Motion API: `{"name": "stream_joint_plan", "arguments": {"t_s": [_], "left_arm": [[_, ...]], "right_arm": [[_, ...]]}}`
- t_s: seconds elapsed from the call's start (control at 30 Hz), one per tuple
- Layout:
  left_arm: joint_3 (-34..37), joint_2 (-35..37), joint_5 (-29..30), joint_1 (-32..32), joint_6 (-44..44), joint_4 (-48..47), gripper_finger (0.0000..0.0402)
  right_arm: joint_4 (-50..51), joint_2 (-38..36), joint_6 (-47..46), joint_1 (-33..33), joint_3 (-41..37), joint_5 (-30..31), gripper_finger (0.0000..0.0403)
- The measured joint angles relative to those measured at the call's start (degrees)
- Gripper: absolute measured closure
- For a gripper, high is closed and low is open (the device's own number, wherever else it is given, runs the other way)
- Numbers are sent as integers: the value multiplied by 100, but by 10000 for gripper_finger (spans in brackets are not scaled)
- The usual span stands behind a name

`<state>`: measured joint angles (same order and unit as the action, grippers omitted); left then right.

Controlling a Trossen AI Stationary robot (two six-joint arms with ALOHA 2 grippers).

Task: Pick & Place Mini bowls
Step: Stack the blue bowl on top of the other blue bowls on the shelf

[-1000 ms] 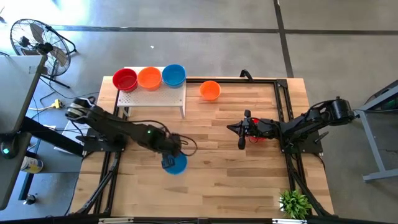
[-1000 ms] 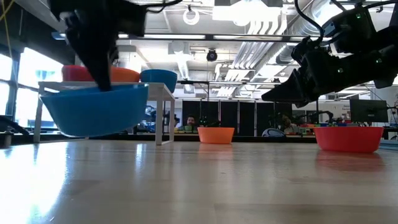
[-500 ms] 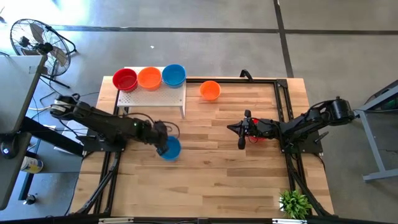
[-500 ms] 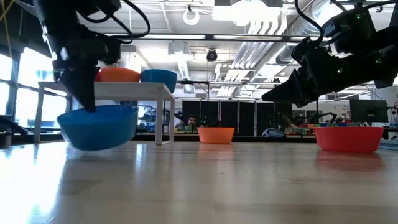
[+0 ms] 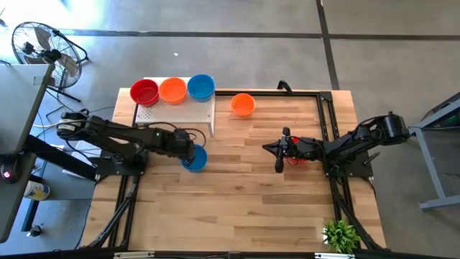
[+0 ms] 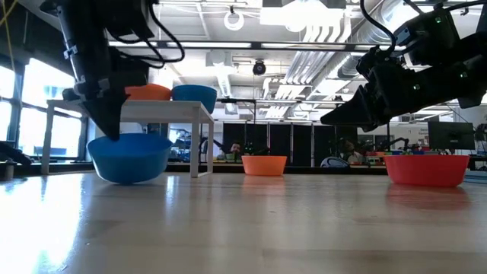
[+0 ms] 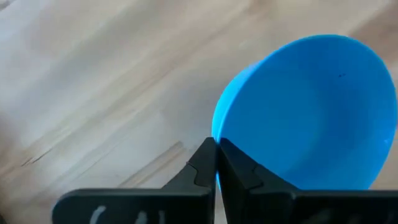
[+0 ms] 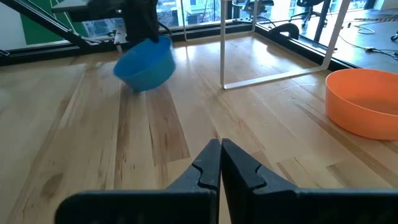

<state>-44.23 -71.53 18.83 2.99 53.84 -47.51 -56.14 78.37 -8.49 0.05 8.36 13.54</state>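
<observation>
My left gripper [image 5: 188,153] [image 6: 114,131] is shut on a blue mini bowl [image 5: 196,158] [image 6: 129,157] [image 7: 311,106] just in front of the white stand. That bowl also shows in the right wrist view [image 8: 145,64]. On the stand sit a red bowl [image 5: 144,92], an orange bowl [image 5: 172,90] and a blue bowl [image 5: 200,87]. Another orange bowl [image 5: 243,104] [image 8: 367,102] rests on its base on the table. A red bowl [image 5: 297,157] [image 6: 426,169] sits under my right arm. My right gripper [image 5: 267,148] [image 8: 219,158] hovers shut over mid-table. My left gripper pinches the blue bowl's rim [image 7: 214,134] on the side toward the table's left, one finger inside the bowl and one outside. The fingers [image 6: 106,114] come from above, pointing down. The bowl hangs slightly tilted, low over the table; whether its base touches, I cannot tell.
The white perforated stand [image 5: 208,115] [image 6: 204,144] stands on thin legs at the table's far left. A black frame rail [image 5: 323,108] runs along the table's sides. A small green plant [image 5: 341,234] sits at the near right corner. Bare wood lies across the middle and near side.
My left gripper has carried the blue bowl from the near middle of the table toward the far edge and slightly left, toward the white stand, and has come down, so the bowl now sits lower, close to the table. It stayed shut on the rim throughout.
</observation>
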Motion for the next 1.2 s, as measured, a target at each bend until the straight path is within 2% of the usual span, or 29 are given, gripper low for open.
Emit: {"name": "stream_joint_plan", "arguments": {"t_s": [0.13,0.37,0.5,0.67,0.9,1.03,1.2], "left_arm": [[0,2,-105,-190,17,-169,387],[-21,2,-179,-187,-549,-223,301],[-331,46,-172,-186,-880,-522,267],[-777,46,-151,16,-1687,-611,260],[-866,-166,-477,1028,-2864,-392,259],[-859,-458,-474,1518,-2932,-325,259],[-859,-1015,-440,1826,-2891,-160,259]], "right_arm": [[-2,0,0,0,0,0,402],[-2,0,0,0,0,2,402],[-2,0,1,0,0,0,401],[-2,0,0,0,0,0,401],[15,0,2,0,0,0,402],[17,0,1,0,0,2,401],[17,0,0,0,0,0,401]]}}
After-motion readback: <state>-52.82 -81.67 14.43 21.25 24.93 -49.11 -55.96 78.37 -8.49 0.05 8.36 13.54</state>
